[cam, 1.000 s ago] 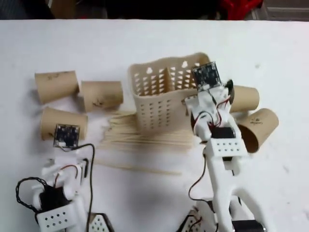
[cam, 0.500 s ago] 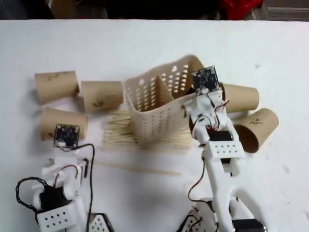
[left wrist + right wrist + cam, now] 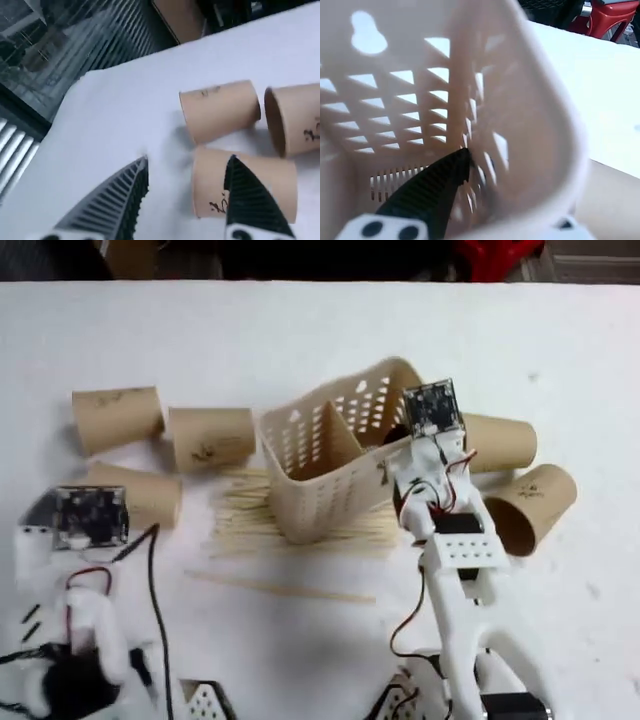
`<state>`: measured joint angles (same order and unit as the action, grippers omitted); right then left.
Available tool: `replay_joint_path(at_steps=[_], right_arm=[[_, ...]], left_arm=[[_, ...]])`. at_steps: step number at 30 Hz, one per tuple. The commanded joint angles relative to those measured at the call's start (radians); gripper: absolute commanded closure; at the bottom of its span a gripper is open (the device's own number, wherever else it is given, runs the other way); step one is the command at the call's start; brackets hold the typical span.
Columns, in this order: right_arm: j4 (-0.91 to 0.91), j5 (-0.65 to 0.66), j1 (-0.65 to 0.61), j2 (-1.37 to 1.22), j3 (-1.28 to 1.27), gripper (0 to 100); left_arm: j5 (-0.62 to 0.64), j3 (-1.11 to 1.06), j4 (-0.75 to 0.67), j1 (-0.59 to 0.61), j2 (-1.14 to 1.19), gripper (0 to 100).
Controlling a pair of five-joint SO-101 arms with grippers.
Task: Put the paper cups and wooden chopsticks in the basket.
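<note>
The cream slotted basket stands tilted at the table's middle, over a pile of wooden chopsticks. My right gripper is shut on the basket's right wall, with one black finger inside. Three paper cups lie on their sides at the left. Two more cups lie on the right. My left gripper hangs open above the nearest left cup, with nothing between its fingers.
A single chopstick lies apart, in front of the pile. The left arm stands at the table's front left corner. Behind the table's far edge sit a cardboard box and a red chair.
The basket has tipped and turned in my right gripper's hold, with its left side swung forward. My left arm has risen and shifted left, over the front left cup.
</note>
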<state>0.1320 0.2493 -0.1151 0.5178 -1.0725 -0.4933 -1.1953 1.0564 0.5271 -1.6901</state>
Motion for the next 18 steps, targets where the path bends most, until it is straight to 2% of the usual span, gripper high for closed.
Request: replay_joint_path(at_steps=[1,8,10,13,18], right_arm=[[-0.039,-0.003,0.007,0.001,-0.008,98.0],[-0.042,-0.003,0.007,-0.001,-0.008,98.0],[-0.042,-0.003,0.007,-0.001,-0.008,98.0],[-0.042,-0.003,0.007,-0.002,-0.008,98.0],[-0.042,-0.003,0.007,-0.007,-0.008,97.9]], left_arm=[[0.06,0.569,0.147,-0.119,0.412,72],[0.261,1.524,0.671,-0.467,1.181,72],[0.305,1.743,0.741,-0.564,1.343,72],[0.384,1.858,0.733,-0.633,1.491,72],[0.393,1.87,0.729,-0.723,1.644,68]])
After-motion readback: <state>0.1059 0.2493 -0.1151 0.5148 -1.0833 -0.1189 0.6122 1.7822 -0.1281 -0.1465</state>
